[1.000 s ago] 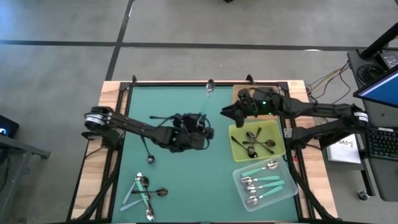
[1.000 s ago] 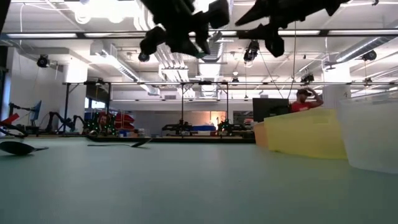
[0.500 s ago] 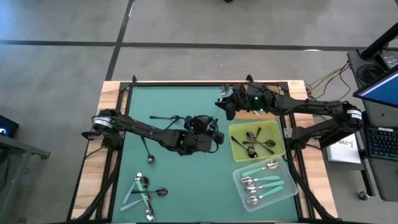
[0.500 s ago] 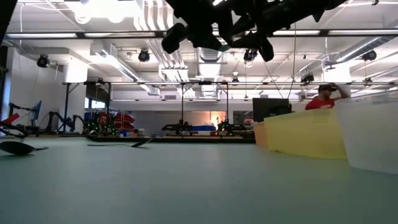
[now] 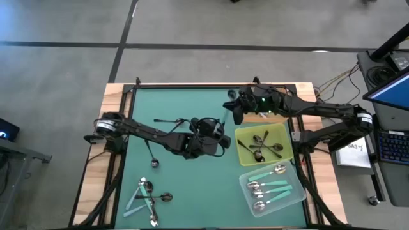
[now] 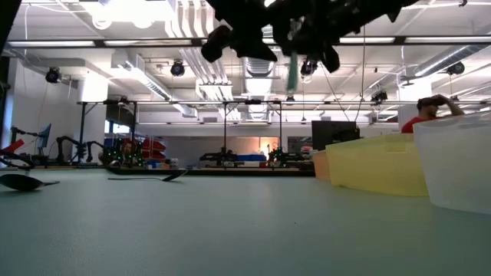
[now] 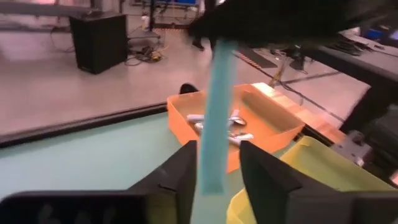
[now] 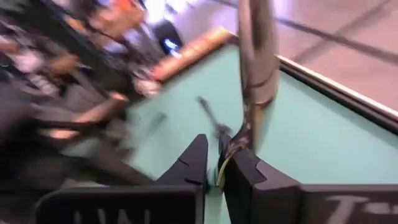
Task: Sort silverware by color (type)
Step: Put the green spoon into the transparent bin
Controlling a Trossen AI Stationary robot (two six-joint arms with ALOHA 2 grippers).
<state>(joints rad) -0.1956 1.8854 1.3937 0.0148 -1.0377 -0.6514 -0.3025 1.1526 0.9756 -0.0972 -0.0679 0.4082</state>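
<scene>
**Q:** Where, then, does the teal-handled spoon point(image 5: 225, 117) sit relative to each end effector?

**A:** It hangs above the tabletop point(image 5: 192, 185), near the far edge. The right end effector point(image 5: 232, 108) is clamped on its bowl end; in the right wrist view the silver neck stands between closed fingers point(image 8: 249, 171). The teal handle reaches toward the left end effector point(image 5: 217, 137), whose fingers point(image 7: 264, 180) stand apart on either side of the handle without touching it.

**Q:** What lies around it?

**A:** A yellow tray point(image 5: 281, 153) holds black spoons point(image 5: 262, 145); a clear tray point(image 5: 291, 198) beside it holds teal-handled spoons point(image 5: 268, 186). Both trays sit along the right edge. Black spoons point(image 5: 163, 120) lie far-left; a mixed pile point(image 5: 148, 195) lies at the near-left corner. Open green surface lies between the pile and the trays.
</scene>
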